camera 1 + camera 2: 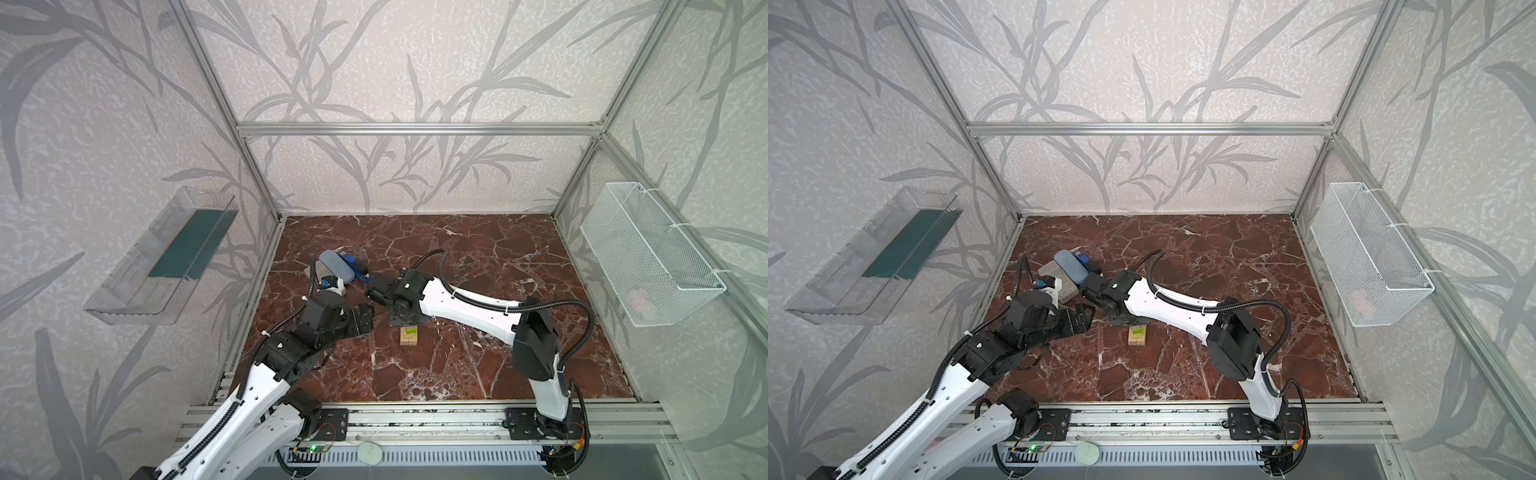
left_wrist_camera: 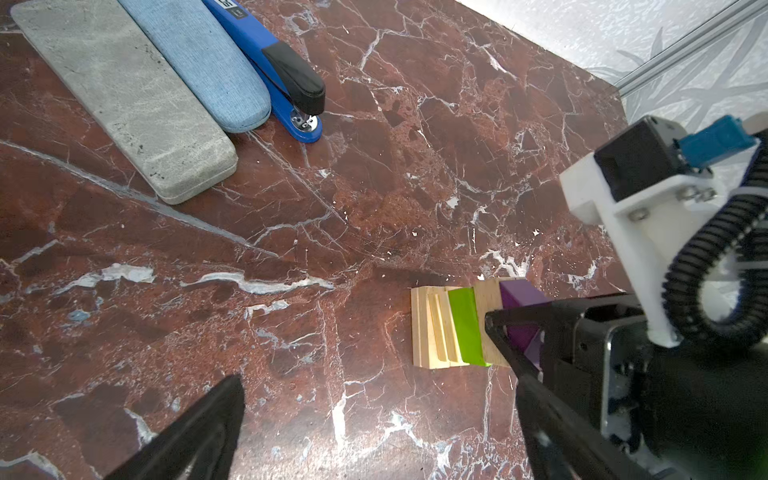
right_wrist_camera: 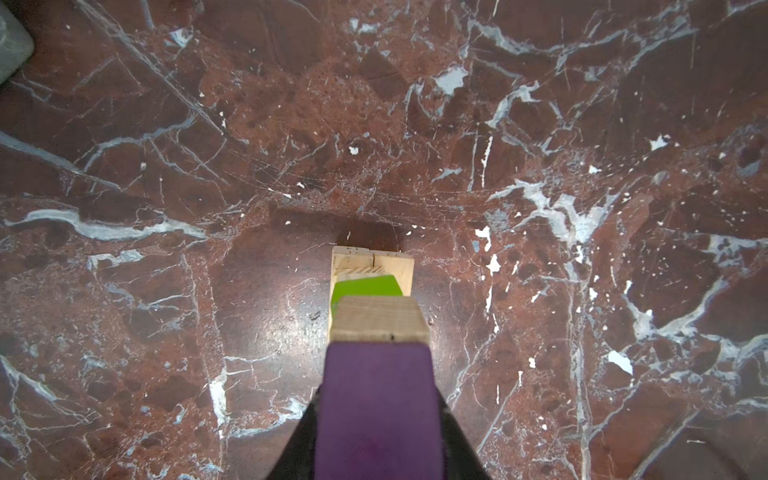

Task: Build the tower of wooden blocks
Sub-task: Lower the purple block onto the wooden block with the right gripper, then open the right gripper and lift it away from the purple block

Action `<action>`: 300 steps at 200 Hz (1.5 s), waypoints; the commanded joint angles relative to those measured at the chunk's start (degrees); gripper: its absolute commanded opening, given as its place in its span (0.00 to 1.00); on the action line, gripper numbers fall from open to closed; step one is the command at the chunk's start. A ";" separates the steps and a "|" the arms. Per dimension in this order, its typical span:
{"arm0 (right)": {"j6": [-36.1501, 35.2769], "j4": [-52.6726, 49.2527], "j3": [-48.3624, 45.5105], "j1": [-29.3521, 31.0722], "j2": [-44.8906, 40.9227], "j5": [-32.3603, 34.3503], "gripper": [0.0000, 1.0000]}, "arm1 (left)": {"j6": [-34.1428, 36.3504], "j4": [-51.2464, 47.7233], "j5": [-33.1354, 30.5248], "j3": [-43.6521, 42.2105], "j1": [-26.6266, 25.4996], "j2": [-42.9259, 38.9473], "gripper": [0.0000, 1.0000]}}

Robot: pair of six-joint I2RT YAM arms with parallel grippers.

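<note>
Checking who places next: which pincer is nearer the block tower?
Right. The right pincer hangs just over the tower, shut on the purple block. The left pincer stands open beside the tower, to its left in a top view, apart from it.

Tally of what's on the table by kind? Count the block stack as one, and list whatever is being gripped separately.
Cases: 2 (grey case, blue case)
Stapler: 1
Block tower: 1
Purple block, held in the right gripper over the tower: 1
Total: 5
</note>
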 commanded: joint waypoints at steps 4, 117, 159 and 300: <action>-0.87 -2.26 1.56 -0.17 0.06 1.83 0.29 | -0.74 -0.64 -0.19 0.25 0.24 0.01 0.99; -1.43 0.00 -0.45 -0.19 -0.55 0.48 0.38 | -0.88 -0.68 -0.03 0.27 0.28 0.23 0.99; -0.96 -0.44 -0.45 -0.17 -1.13 1.05 0.45 | -0.88 -0.52 0.02 0.26 0.27 0.22 0.99; -4.11 -1.00 1.95 -0.09 -8.93 2.67 0.85 | 1.83 -3.68 -2.92 4.02 0.42 0.43 1.00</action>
